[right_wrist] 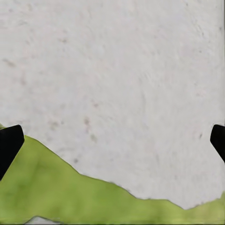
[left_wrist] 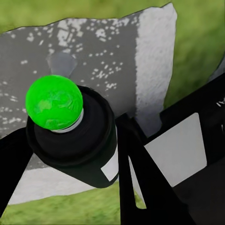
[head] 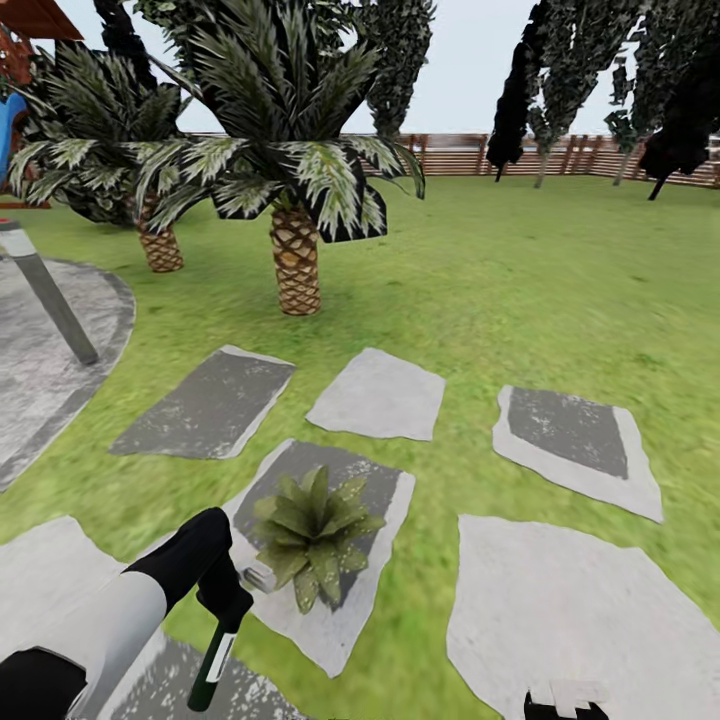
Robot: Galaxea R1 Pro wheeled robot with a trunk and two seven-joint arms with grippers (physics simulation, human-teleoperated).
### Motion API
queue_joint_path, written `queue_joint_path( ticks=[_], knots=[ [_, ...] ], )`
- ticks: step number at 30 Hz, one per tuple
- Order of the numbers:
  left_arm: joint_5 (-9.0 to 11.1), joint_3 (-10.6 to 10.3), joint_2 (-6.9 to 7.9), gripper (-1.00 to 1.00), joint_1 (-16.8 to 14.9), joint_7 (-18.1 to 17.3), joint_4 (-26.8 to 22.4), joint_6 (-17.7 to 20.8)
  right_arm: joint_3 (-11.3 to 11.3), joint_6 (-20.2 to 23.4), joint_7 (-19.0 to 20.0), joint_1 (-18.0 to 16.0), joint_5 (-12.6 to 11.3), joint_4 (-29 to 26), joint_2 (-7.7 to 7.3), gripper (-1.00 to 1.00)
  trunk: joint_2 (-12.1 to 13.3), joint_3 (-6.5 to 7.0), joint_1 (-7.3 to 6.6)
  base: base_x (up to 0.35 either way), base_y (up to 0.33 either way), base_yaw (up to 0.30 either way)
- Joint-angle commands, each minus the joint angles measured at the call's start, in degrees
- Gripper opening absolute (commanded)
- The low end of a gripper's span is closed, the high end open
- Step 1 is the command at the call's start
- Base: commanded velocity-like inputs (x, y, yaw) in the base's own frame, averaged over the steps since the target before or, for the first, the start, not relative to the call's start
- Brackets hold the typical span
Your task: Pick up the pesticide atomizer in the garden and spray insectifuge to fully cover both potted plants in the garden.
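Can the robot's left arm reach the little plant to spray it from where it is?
Probably yes. The left pincer holds the bottle right beside the plant, with only bare stone between them.

no readable text; the pesticide atomizer [head: 213, 665] label is blank.

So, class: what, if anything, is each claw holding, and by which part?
The left claw grips the pesticide atomizer around its upper body, near the green-capped top. The right claw is open, holding nothing.

Rough speckled stepping stone [head: 378, 393], matt
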Motion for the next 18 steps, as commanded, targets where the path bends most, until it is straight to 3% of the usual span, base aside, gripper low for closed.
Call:
queue_joint_path(
  ticks=[1,9,13,18],
  knots=[
    [-0.5,-0.2,0.05,-1.0,0.0,-0.6,-0.2,0.3,-0.4,-0.2,-0.3,-0.1,0.6,0.1,0.0,1.0,0.0,-0.05,-0.02,-0.071,0.297,-0.29],
    [-0.5,-0.2,0.05,-1.0,-0.2,-0.5,-0.2,0.3,-0.4,-0.2,-0.3,-0.1,0.6,0.1,0.0,1.0,0.0,-0.05,-0.02,-0.012,0.302,-0.259],
    [-0.5,-0.1,0.07,-1.0,-0.5,-0.5,-0.2,0.3,-0.4,-0.3,-0.3,-0.1,0.6,0.1,0.0,1.0,0.0,-0.05,-0.02,0.0,0.248,-0.04],
    [-0.5,-0.1,0.57,-1.0,-1.9,-0.5,-0.3,0.3,-0.4,-0.3,-0.2,-0.1,0.7,0.2,0.0,1.0,0.0,-0.05,-0.02,0.0,0.031,-0.004]
  ],
)
